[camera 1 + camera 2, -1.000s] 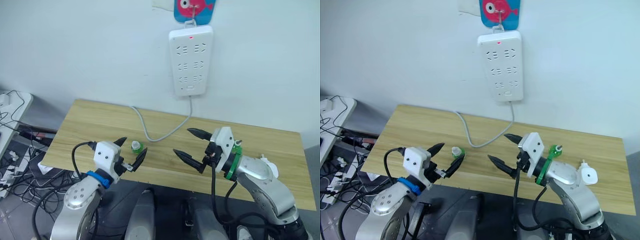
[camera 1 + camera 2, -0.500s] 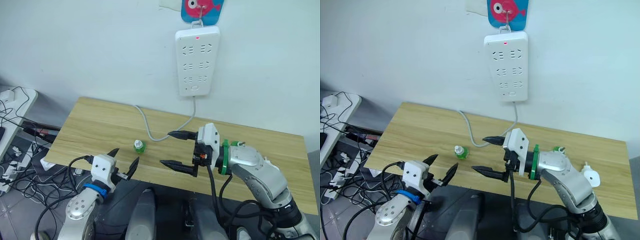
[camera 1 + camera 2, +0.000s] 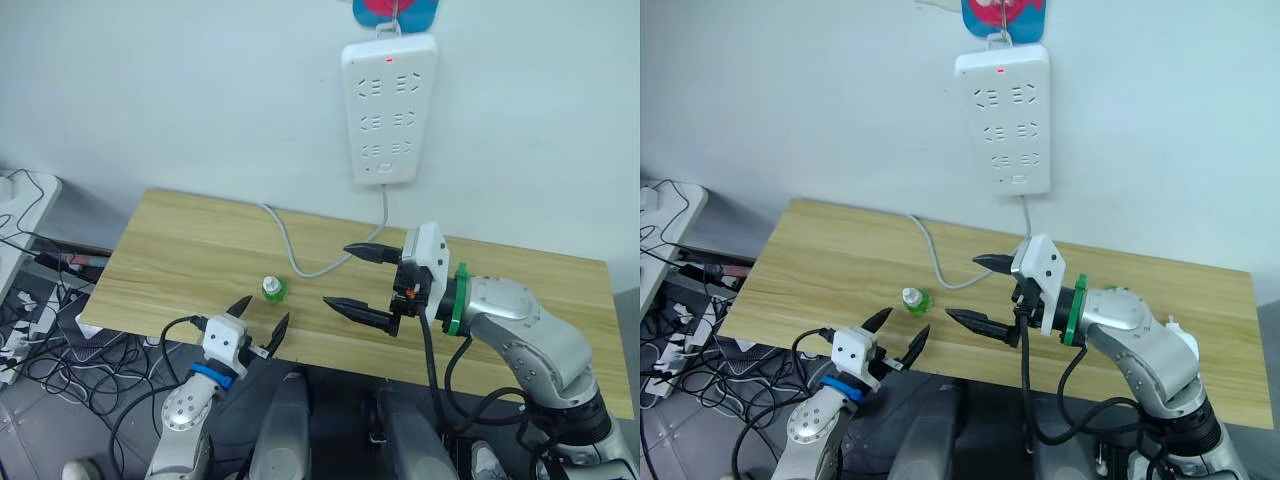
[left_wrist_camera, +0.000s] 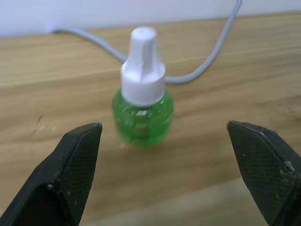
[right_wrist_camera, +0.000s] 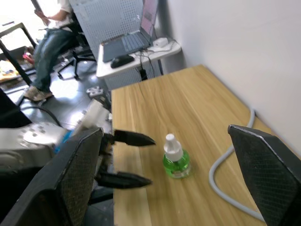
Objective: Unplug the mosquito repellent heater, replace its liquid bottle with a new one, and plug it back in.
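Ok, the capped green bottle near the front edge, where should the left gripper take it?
Grip the new bottle on its round green body, below the tapered white cap. It stands upright, so bring the open left gripper in level from the table's front edge, one finger either side.

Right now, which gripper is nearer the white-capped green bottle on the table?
Left. The left gripper sits open just off the table's front edge, facing the capped bottle. The right gripper, also open, hovers farther off, toward the table's middle.
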`<state>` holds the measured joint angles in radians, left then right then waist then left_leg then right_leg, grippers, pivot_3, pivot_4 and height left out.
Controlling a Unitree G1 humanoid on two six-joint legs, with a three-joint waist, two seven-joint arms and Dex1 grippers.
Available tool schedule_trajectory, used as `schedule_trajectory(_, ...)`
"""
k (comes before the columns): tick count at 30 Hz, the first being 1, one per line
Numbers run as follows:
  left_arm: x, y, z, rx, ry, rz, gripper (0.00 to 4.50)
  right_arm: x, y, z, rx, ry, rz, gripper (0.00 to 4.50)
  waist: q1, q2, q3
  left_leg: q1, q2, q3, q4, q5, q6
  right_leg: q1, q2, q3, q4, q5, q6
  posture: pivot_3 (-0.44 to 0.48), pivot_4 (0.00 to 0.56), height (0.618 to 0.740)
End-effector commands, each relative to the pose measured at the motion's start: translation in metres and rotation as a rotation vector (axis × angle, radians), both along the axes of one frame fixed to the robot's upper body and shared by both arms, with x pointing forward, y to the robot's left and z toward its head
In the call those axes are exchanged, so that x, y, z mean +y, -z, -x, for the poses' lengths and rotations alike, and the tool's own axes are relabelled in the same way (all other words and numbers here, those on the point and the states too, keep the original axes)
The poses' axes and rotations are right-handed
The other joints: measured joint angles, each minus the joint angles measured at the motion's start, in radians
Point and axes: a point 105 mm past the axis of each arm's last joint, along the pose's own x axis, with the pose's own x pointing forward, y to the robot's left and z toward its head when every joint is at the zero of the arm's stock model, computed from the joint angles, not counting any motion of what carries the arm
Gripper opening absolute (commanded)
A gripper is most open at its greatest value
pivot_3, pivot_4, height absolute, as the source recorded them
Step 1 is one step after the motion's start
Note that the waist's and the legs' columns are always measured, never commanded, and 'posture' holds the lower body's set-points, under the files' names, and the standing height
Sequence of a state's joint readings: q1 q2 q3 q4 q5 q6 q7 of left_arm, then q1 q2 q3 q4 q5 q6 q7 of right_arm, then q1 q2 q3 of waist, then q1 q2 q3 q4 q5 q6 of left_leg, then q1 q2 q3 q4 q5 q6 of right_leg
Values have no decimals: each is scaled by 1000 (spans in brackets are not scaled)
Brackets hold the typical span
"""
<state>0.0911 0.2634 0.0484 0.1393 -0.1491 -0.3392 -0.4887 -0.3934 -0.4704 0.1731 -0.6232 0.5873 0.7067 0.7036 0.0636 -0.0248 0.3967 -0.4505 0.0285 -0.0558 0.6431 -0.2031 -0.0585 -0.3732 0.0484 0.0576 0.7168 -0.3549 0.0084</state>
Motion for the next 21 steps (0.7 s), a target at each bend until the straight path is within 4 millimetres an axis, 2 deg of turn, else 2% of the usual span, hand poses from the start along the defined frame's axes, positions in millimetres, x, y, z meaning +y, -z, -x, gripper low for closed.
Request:
schedule_trajectory(1, 1, -6, -2, -40, -25, -6, 4500, 2, -12, 21, -40, -101, 18, 4462, -6, 0, 10, 0, 0, 0, 0, 0, 0, 0, 0, 0, 0, 0, 0, 123, 494, 740)
schedule_trajectory(9, 0, -9, -11, -57, -61, -4, 4500, -4, -14, 16, -33, -46, 33, 4462, -29, 0, 29, -1, 0, 0, 0, 0, 0, 0, 0, 0, -1, 0, 0, 95, 510, 740)
schedule_trajectory(21, 3, -1, -15, -36, -101, 17, 4500, -1, -21, 22, -47, -65, 42, 4462, -41, -2, 41, 0, 0, 3, -1, 0, 0, -1, 0, 3, -2, 0, 1, 80, 523, 740)
